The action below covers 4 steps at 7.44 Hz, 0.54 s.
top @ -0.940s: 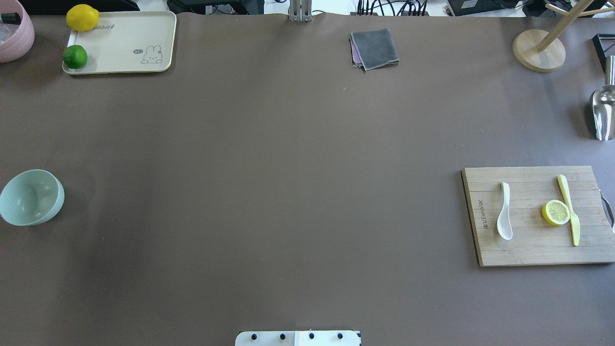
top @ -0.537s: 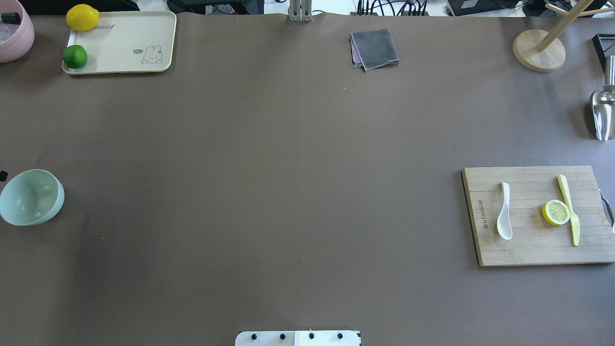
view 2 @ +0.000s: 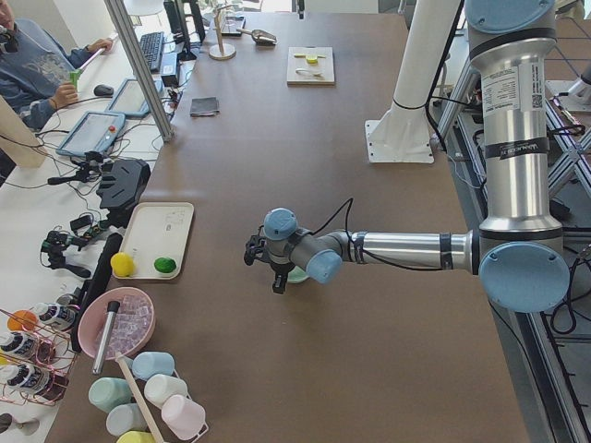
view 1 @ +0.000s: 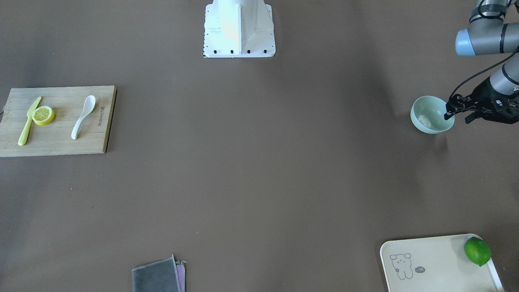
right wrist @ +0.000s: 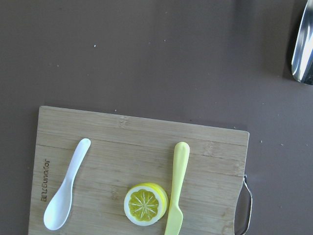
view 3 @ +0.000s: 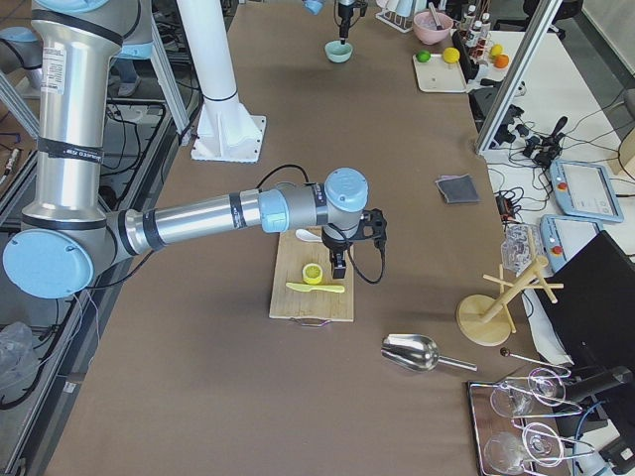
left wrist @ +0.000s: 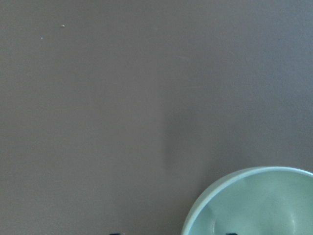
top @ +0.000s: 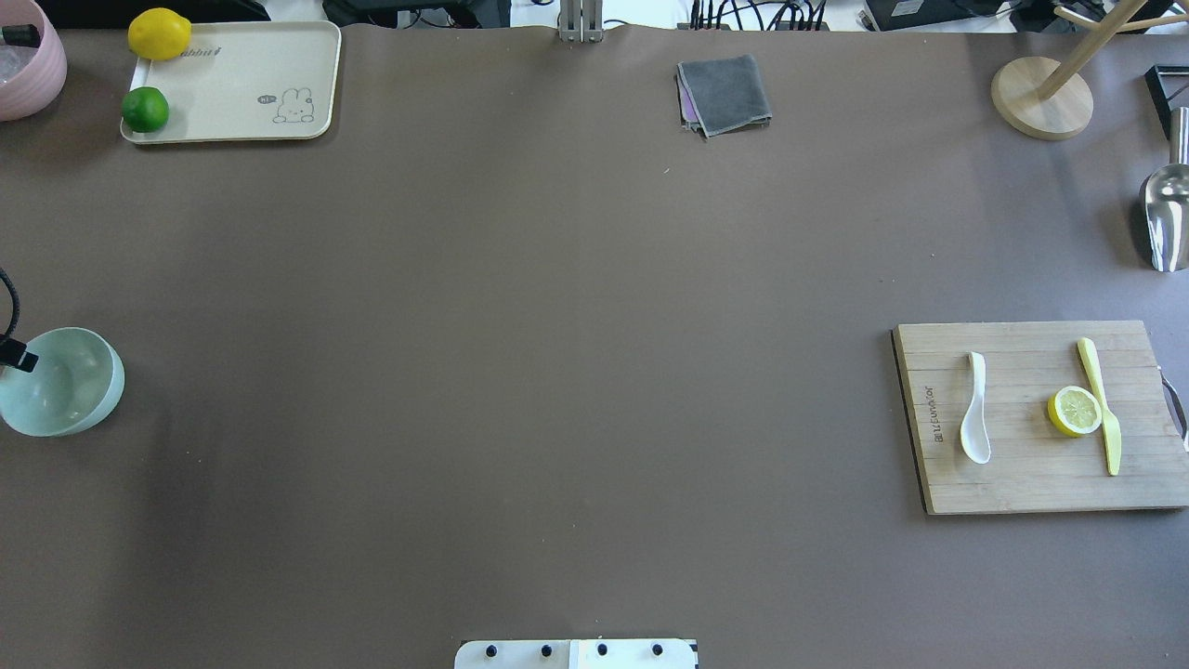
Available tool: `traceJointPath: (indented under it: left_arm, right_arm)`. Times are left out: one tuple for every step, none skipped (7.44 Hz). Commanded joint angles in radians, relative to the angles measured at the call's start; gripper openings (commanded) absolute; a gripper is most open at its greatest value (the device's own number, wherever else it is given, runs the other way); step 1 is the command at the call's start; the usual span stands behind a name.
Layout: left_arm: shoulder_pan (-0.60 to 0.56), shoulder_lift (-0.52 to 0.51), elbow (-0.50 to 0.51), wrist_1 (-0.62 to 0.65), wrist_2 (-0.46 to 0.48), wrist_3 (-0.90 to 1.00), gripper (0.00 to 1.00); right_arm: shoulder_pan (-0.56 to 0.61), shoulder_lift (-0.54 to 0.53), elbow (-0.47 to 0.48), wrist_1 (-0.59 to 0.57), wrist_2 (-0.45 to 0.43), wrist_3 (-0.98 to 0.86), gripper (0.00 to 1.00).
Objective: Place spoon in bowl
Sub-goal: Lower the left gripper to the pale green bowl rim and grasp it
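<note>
The open left claw (view 1: 457, 115) at the rim of the bowl (view 1: 425, 126), far left, could tip it, while the spoon (top: 974, 409) lies on the right-hand board (top: 1031, 483) below the right claw (view 3: 339, 268), open or closed I cannot tell

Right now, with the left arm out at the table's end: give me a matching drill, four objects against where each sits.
Objects:
1. glossy white soup spoon
2. pale mint-green round bowl
3. green lime
4. folded grey cloth

Places:
A. on the cream rectangular tray
B. alone on the brown table, near the edge opposite the robot
C. on the wooden cutting board
D. right by the left pincer

Pairs: 1-C, 2-D, 3-A, 4-B
</note>
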<state>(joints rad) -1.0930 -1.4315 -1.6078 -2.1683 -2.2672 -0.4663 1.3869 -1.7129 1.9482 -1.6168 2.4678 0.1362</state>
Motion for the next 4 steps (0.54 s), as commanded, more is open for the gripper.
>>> traceJointPath:
  left_arm:
    - [0.015, 0.01, 0.002, -0.024, 0.002, -0.002, 0.51]
    - [0.019, 0.01, 0.02, -0.033, 0.002, -0.002, 0.51]
    - [0.024, 0.008, 0.028, -0.053, 0.002, -0.005, 0.5]
    - [0.024, 0.008, 0.031, -0.053, 0.002, -0.005, 0.5]
  right_arm:
    - [0.0, -0.016, 0.029, 0.0, 0.002, 0.029, 1.0]
    - [0.0, -0.016, 0.028, 0.0, 0.002, 0.029, 1.0]
    - [0.0, -0.016, 0.028, 0.0, 0.002, 0.029, 1.0]
    - [0.0, -0.016, 0.028, 0.0, 0.002, 0.029, 1.0]
